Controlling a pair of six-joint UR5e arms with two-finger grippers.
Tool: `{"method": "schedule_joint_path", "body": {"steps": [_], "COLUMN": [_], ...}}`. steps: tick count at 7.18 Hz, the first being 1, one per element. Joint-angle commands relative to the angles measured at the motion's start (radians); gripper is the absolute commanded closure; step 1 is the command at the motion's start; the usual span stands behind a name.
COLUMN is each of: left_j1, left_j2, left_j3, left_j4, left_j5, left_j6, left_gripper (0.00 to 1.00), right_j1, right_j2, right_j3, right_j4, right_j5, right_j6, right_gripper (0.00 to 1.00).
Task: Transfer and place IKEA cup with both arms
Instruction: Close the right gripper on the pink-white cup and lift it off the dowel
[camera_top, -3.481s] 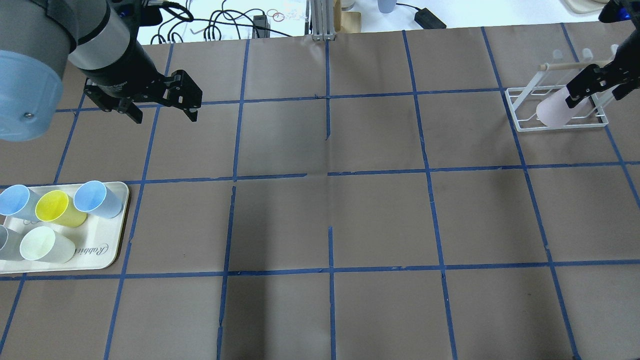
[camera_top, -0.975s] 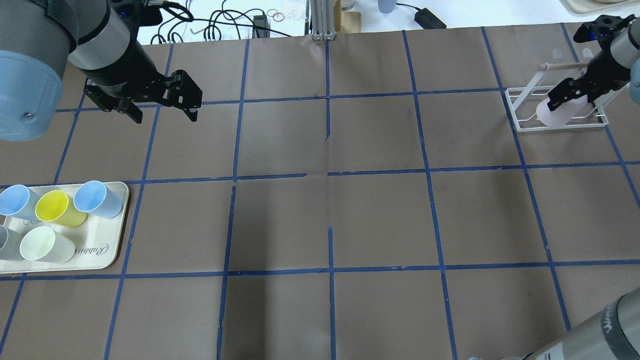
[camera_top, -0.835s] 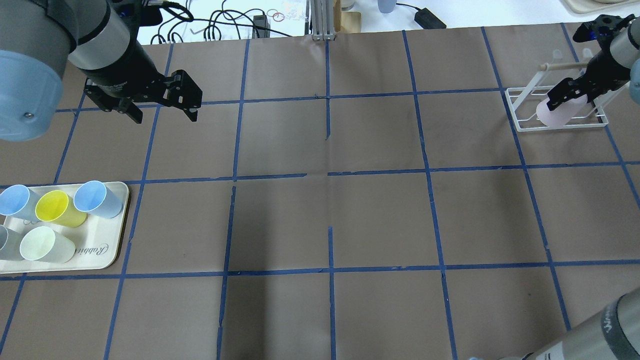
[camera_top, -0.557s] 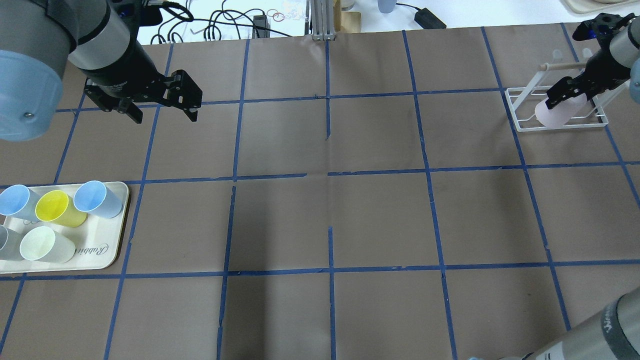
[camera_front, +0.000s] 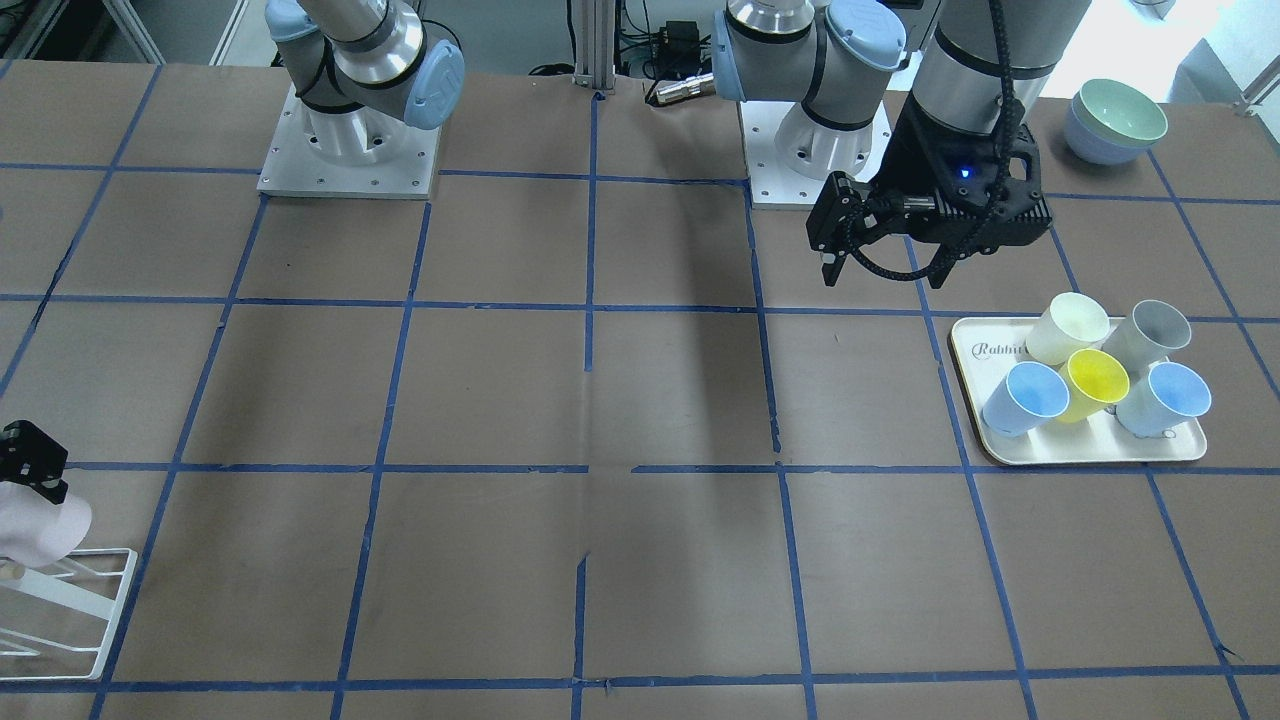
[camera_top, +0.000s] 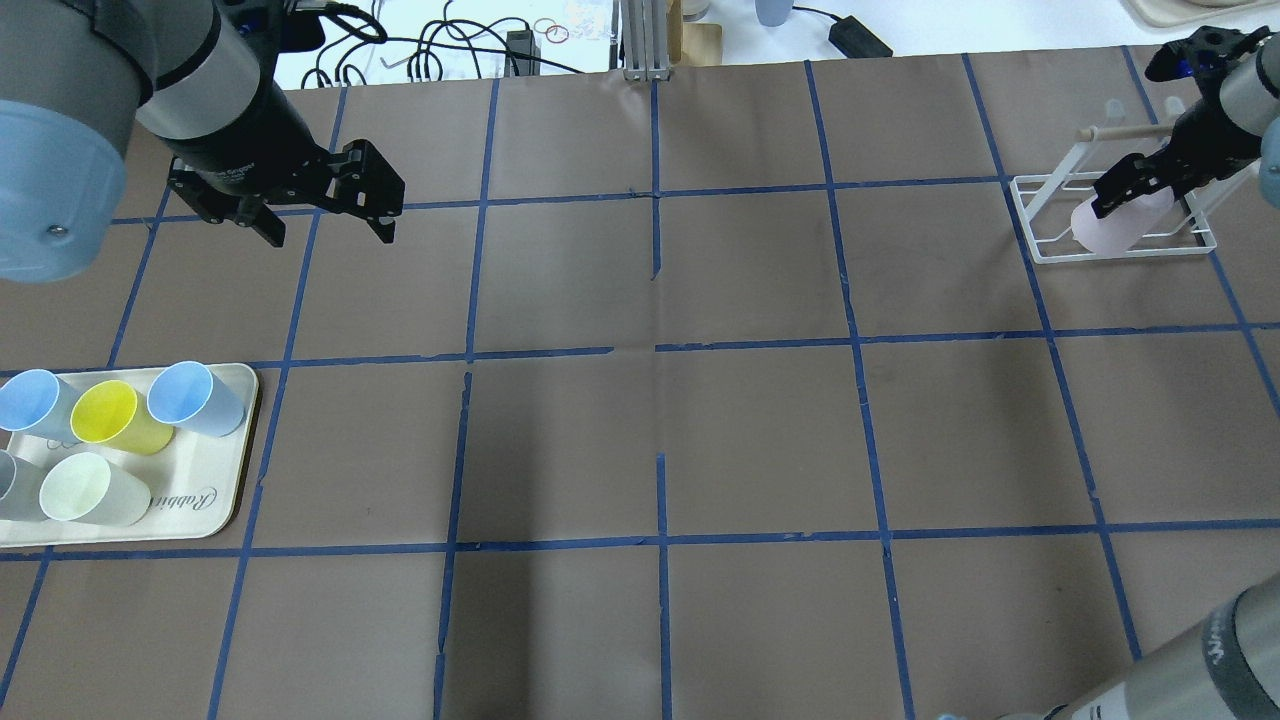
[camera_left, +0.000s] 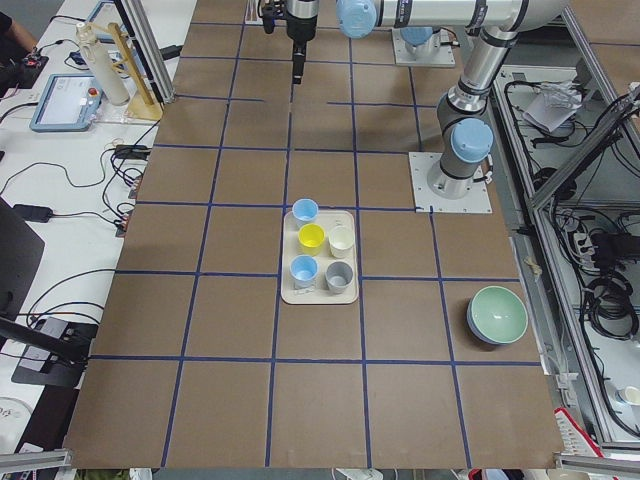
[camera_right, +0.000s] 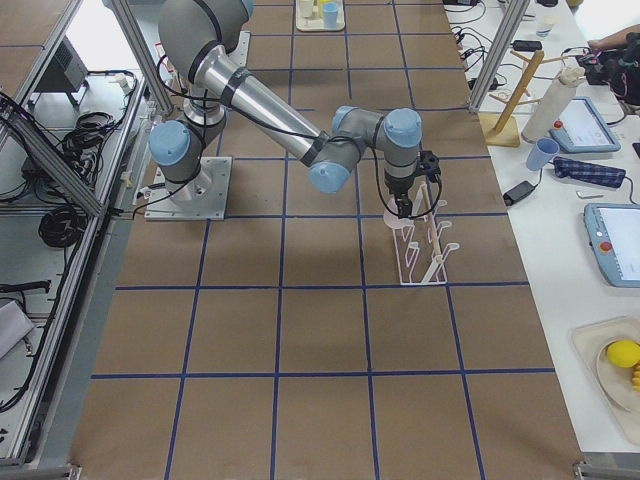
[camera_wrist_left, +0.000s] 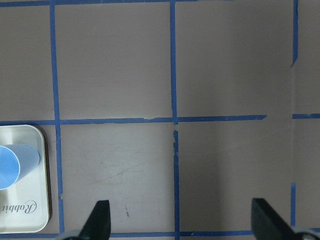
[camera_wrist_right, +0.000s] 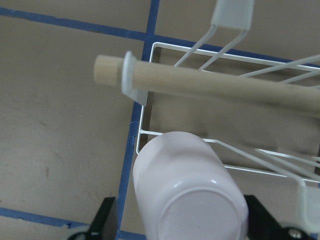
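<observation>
The pale pink IKEA cup (camera_top: 1110, 228) sits upside down and tilted on the white wire rack (camera_top: 1040, 245) at the far right of the table. It also shows in the front view (camera_front: 35, 530). My right gripper (camera_top: 1130, 200) is open around the cup. In the right wrist view (camera_wrist_right: 181, 220) the cup (camera_wrist_right: 190, 195) sits between the fingers, with a gap on one side. My left gripper (camera_top: 330, 232) is open and empty above the far left of the table. The left wrist view (camera_wrist_left: 180, 227) shows bare table under it.
A cream tray (camera_top: 215, 500) at the near left holds two light blue cups, a yellow one (camera_top: 110, 415), a cream one and a grey one. A wooden dowel (camera_wrist_right: 210, 82) tops the rack. Stacked bowls (camera_front: 1115, 120) stand near the left arm's base.
Since the earliest frame the right gripper has come down and a little left, around the pink cup on the rack. Over the last second they barely move. The left arm has not moved.
</observation>
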Motion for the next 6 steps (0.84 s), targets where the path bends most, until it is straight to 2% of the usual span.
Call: {"method": "schedule_joint_path", "body": {"steps": [1, 2, 4, 5, 6], "left_j1": [0.0, 0.0, 0.0, 0.0, 0.0], "left_j2": [0.0, 0.0, 0.0, 0.0, 0.0], "left_j3": [0.0, 0.0, 0.0, 0.0, 0.0], "left_j4": [0.0, 0.0, 0.0, 0.0, 0.0], "left_j5": [0.0, 0.0, 0.0, 0.0, 0.0], "left_j6": [0.0, 0.0, 0.0, 0.0, 0.0], "left_gripper": [0.0, 0.0, 0.0, 0.0, 0.0], "right_j1": [0.0, 0.0, 0.0, 0.0, 0.0], "right_j2": [0.001, 0.0, 0.0, -0.002, -0.004], "right_j3": [0.0, 0.0, 0.0, -0.001, -0.001], "right_j4": [-0.001, -0.001, 0.001, -0.001, -0.001], "right_j5": [-0.006, -0.01, -0.012, -0.015, -0.016], "right_j6": [0.0, 0.0, 0.0, 0.001, 0.001], "right_gripper": [0.15, 0.23, 0.48, 0.64, 0.65]}}
